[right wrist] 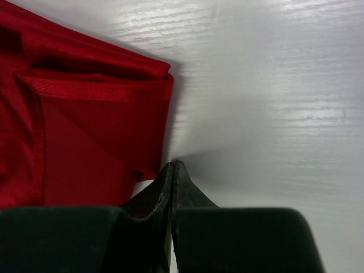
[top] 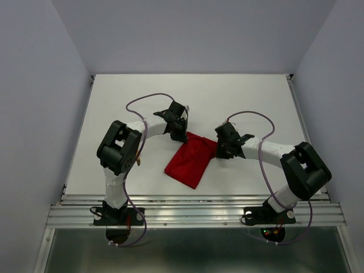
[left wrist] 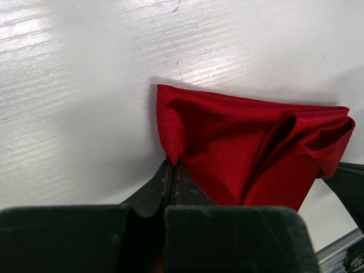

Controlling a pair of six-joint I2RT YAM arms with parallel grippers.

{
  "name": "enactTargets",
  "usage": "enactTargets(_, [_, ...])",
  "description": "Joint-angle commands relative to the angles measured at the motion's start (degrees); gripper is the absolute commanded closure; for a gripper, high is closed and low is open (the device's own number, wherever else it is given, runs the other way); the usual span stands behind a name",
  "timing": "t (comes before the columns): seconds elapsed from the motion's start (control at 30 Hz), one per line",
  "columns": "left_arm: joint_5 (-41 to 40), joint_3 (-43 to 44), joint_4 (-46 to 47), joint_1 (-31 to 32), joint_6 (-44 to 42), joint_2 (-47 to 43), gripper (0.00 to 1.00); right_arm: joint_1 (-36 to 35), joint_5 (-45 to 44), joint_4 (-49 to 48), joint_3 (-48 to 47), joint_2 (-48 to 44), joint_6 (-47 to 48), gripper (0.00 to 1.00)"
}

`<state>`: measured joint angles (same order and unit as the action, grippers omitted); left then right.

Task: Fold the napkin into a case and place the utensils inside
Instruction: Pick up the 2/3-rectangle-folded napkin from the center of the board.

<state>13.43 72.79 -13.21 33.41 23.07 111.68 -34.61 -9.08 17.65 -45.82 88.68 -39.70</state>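
Jaws closed; left gripper [left wrist: 172,166] pinching napkin [left wrist: 239,148] corner.

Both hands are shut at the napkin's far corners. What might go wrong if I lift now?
The right hand is shut at the very edge of the napkin corner; it may hold little or no cloth, so that side could slip free. The left hand pinches only a corner tip, and the folded layers gape loosely, so lifting could pull the fold apart.
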Motion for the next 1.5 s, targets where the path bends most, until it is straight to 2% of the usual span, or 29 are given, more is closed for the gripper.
enactTargets(0.0, [-1.04, 1.65, -1.9, 0.43, -1.19, 1.09, 1.0, -0.19, 3.45, -4.11, -1.11, 1.66, 0.42, 0.99])
enactTargets(0.93, [-0.16, 0.68, -1.11, 0.87, -1.1, 0.47, 1.0, -0.19, 2.58, -5.87, -4.27, -0.88, 1.73, 0.99])
enactTargets(1.27, [-0.07, 0.77, -1.11, 1.13, -1.19, 0.47, 1.0, -0.19, -2.07, -3.86, -7.96, 1.58, 1.47, 0.99])
enactTargets(1.47, [0.1, 0.86, -1.03, 1.13, -1.1, 0.73, 1.0, -0.19, -1.56, -3.32, -10.51, 3.42, 1.82, 0.99])
